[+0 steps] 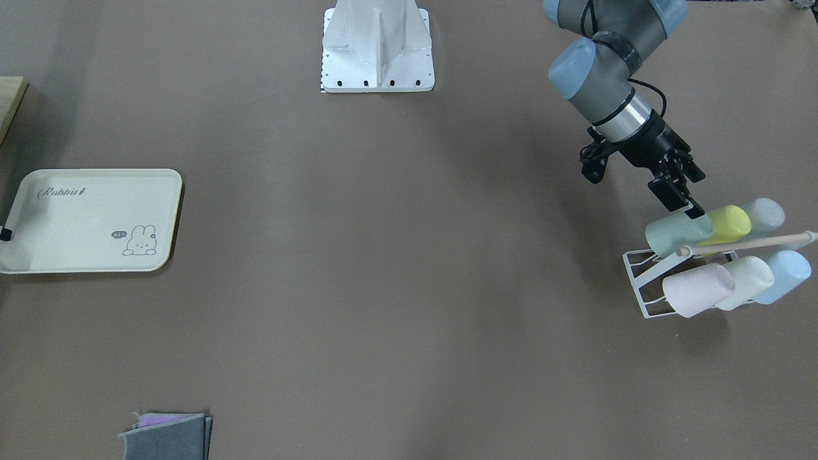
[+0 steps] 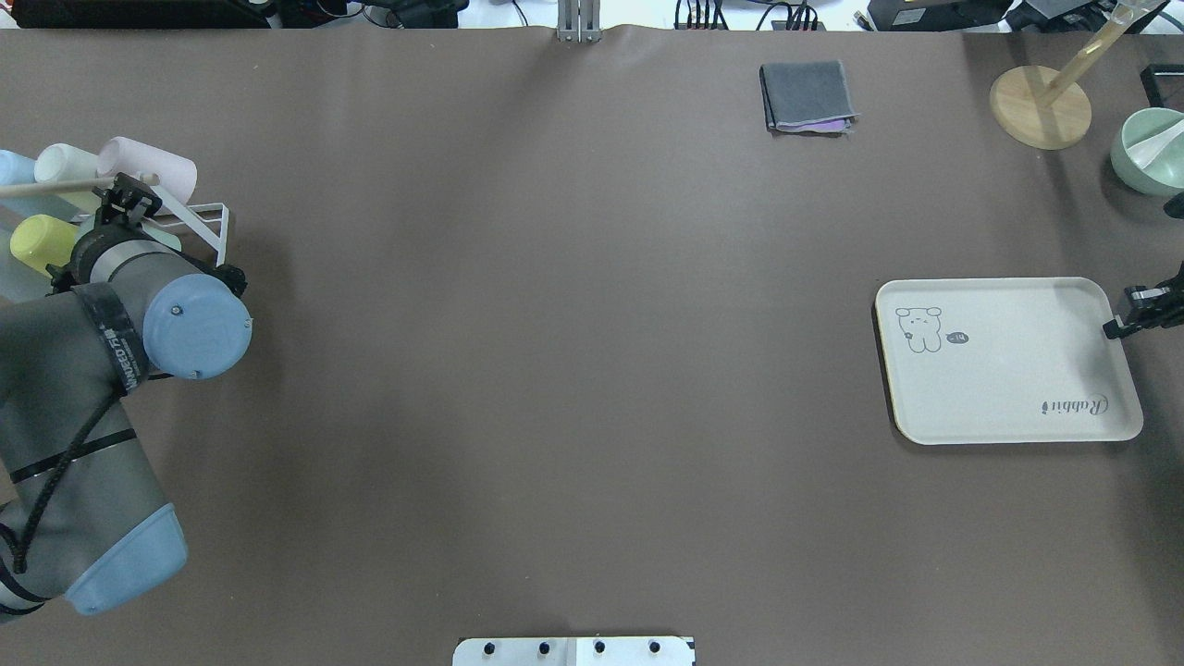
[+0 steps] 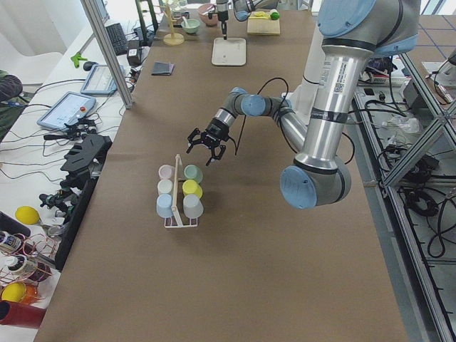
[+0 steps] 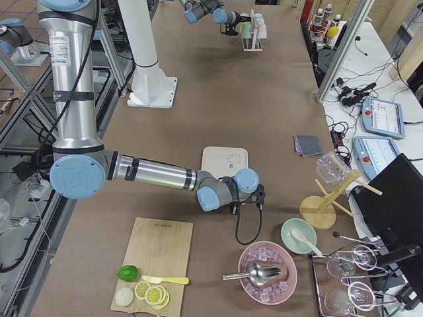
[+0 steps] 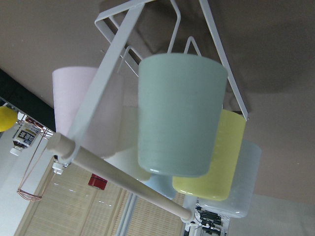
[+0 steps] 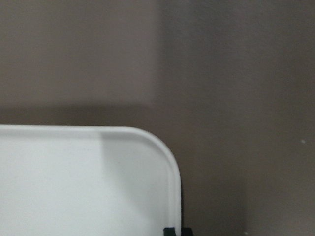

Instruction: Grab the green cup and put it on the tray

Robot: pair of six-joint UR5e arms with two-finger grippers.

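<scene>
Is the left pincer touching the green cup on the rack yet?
Cannot tell. In the front-facing view a finger of the left pincer overlaps the green cup at its end, but neither gap nor contact shows plainly.

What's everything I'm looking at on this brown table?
green cup: one, mint, on rack, first in its robot-side row.
other cups: five, yellow, grey-blue, pink, whitish, light blue, same rack.
rack: one, white wire, table's left end.
tray: one, cream, table's right end.
cloth: one, grey, folded, far edge.
bowl: one, green, beyond tray.
wooden stand: one, tan, beside bowl.
left gripper: one, black, at green cup.
right gripper: one, black, at tray's rim.
</scene>
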